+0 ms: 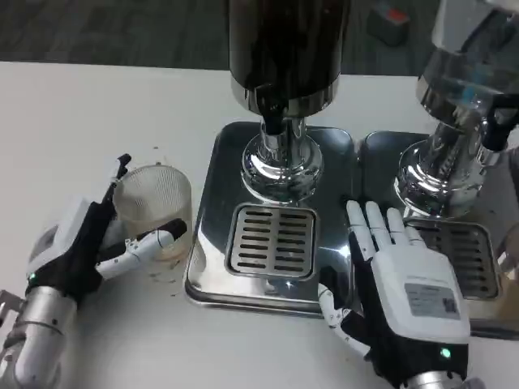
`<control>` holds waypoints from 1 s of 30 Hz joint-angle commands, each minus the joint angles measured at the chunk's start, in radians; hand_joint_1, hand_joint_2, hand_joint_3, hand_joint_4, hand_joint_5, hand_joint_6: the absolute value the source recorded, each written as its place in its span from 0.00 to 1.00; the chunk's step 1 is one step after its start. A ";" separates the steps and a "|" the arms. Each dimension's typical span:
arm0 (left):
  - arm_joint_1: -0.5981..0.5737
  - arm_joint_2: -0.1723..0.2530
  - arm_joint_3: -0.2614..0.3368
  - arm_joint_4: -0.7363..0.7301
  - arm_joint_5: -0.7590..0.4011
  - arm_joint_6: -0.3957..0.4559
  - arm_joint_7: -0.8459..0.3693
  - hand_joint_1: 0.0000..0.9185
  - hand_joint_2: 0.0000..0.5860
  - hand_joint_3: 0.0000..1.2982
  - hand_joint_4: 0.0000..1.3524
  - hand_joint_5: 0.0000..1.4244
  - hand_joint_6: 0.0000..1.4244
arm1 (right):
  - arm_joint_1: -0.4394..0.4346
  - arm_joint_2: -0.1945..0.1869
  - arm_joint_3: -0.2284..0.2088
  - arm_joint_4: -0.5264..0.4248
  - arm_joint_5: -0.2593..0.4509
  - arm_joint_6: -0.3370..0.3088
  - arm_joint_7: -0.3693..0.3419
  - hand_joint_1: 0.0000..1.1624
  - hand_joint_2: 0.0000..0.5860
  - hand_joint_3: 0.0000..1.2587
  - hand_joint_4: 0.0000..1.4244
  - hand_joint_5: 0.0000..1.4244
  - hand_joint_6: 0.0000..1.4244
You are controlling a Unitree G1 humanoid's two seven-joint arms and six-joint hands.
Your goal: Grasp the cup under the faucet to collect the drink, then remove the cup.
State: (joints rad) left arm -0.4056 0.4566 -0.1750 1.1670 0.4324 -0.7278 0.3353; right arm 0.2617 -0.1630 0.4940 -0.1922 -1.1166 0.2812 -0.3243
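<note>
A clear ribbed plastic cup (154, 209) stands on the white table just left of the steel drip tray (212, 275). My left hand (85, 247) wraps around it, one finger behind its rim and the thumb across its front. The dark dispenser's faucet (274, 121) hangs above the slotted grate (272, 241), which has nothing on it. My right hand (405, 288) lies flat, fingers straight and apart, on the tray's right side between the two grates, holding nothing.
A second dispenser (462, 97) with a chrome base stands on its own drip tray (381, 150) at the right, with a grate (466, 251) beside my right hand. Small drink spots mark the table around the cup.
</note>
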 commanded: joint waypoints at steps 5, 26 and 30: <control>-0.011 0.002 -0.032 0.019 0.036 -0.020 0.042 0.32 0.17 0.24 0.29 0.47 0.55 | 0.006 0.012 0.005 -0.003 -0.006 0.009 -0.008 0.34 0.91 0.03 0.00 0.01 0.08; -0.018 0.009 -0.085 0.011 0.103 -0.065 0.257 0.46 0.19 0.46 0.53 0.68 0.73 | 0.006 0.019 0.004 -0.002 -0.003 0.016 -0.005 0.35 0.91 0.04 0.00 0.03 0.11; -0.025 0.017 -0.113 0.001 0.155 -0.060 0.321 0.49 0.17 0.48 0.55 0.70 0.74 | 0.005 0.018 0.002 -0.002 0.000 0.015 -0.002 0.35 0.91 0.04 0.00 0.03 0.12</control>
State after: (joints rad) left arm -0.4235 0.4650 -0.2661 1.1841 0.5583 -0.7637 0.6026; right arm 0.2618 -0.1483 0.4976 -0.1921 -1.1163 0.2920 -0.3243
